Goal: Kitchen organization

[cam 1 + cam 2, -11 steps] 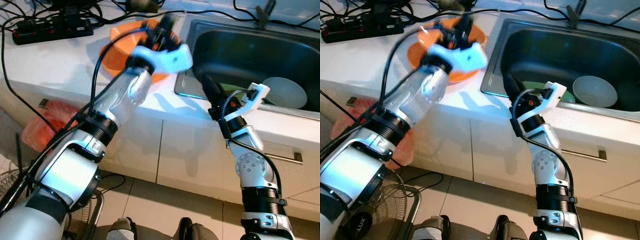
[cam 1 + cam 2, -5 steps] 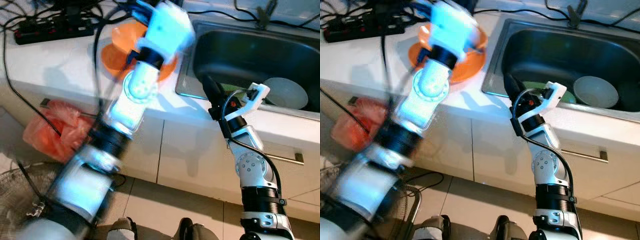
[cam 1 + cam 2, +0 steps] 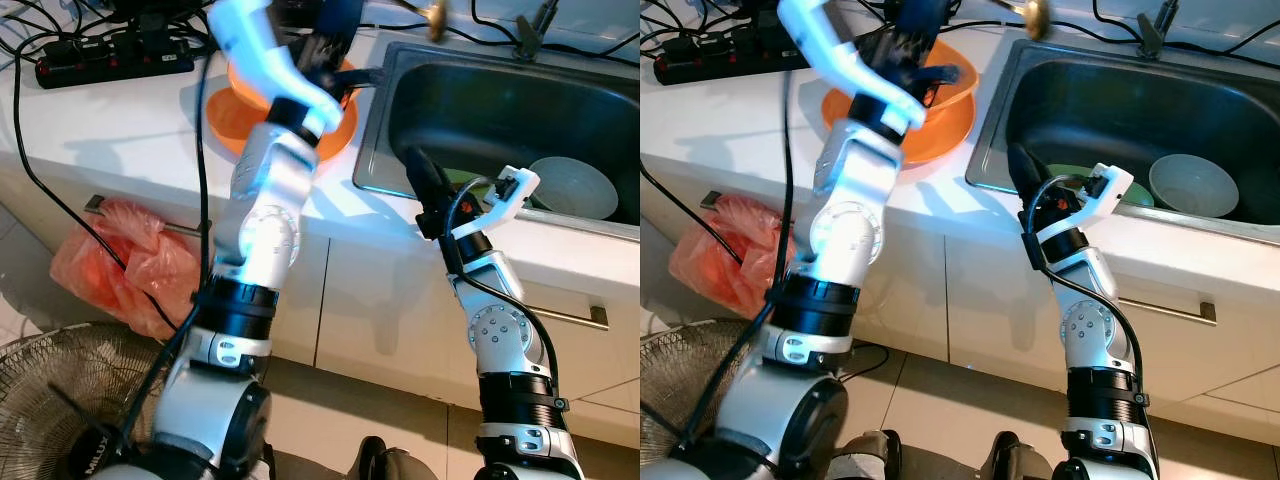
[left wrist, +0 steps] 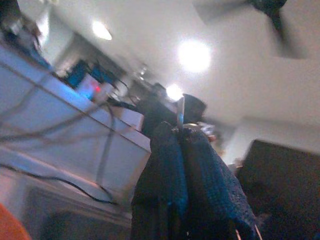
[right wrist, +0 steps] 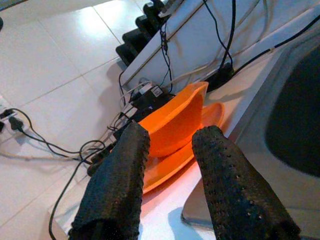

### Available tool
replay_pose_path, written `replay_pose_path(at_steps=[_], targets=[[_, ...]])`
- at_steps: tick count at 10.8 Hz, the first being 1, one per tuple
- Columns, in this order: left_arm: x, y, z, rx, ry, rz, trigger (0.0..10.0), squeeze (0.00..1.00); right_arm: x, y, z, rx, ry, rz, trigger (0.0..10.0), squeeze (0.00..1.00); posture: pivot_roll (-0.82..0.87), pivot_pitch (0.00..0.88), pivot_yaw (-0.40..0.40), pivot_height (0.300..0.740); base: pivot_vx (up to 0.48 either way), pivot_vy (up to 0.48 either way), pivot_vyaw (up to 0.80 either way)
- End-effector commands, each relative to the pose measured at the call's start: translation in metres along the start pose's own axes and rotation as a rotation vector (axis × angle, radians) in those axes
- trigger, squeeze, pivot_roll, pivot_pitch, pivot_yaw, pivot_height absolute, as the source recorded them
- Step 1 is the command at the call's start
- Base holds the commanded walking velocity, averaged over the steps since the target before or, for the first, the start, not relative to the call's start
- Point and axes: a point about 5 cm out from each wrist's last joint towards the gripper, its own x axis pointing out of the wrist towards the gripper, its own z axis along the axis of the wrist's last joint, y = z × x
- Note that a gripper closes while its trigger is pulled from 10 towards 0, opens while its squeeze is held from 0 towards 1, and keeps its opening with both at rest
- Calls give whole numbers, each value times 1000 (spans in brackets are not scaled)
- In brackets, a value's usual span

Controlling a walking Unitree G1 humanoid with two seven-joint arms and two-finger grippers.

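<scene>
Since the earlier frame, the left pincer [image 3: 915, 25] has been raised above the orange plastic bowl [image 3: 940, 105], which is stacked on an orange plate [image 5: 175, 160] on the white worktop [image 3: 110, 120] beside the steel sink [image 3: 480, 110]. Its fingers [image 4: 172, 165] are seen pressed together. The right pincer [image 5: 167, 185] is held apart, empty, at the sink's front edge, near a white bowl [image 3: 570, 185].

A white counter [image 3: 100, 120] tops pale cabinets [image 3: 380, 300] above a tiled floor [image 3: 330, 400]. A wire fan [image 3: 50, 400] stands near a red bag [image 3: 110, 260]. Ceiling lights [image 4: 194, 55] glow, blurred, perhaps round.
</scene>
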Motion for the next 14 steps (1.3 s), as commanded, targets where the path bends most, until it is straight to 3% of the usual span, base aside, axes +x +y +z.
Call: replay_pose_path(at_steps=[1,3,5,6,11,12,13,14], targets=[[-3,-3,2,-123,-12,-38,10000,0,3,2,5,14,-31,4,10000,0,149,129,-10,740,0,0,0],[-23,21,-5,-445,-36,56,10000,0,5,6,4,43,-43,12,10000,0,148,133,-12,740,0,0,0],[-34,31,-17,-522,-4,110,10000,0,7,9,4,58,-50,19,10000,0,142,136,-14,740,0,0,0],[-39,33,-25,-550,20,121,10000,0,7,10,4,74,-60,15,10000,1000,142,136,-14,740,0,0,0],[-55,27,-45,-615,90,139,10000,0,10,12,6,149,-100,6,10000,1000,136,137,-8,740,0,0,0],[-56,26,-48,-611,114,136,10000,0,11,13,6,157,-106,6,10000,949,133,134,-4,740,0,0,0],[-56,25,-52,-610,136,140,10000,0,11,15,6,164,-109,10,10000,0,133,131,-3,740,0,0,0],[-57,25,-54,-610,146,139,10000,0,11,15,5,170,-108,10,10000,0,132,129,-2,740,0,0,0]])
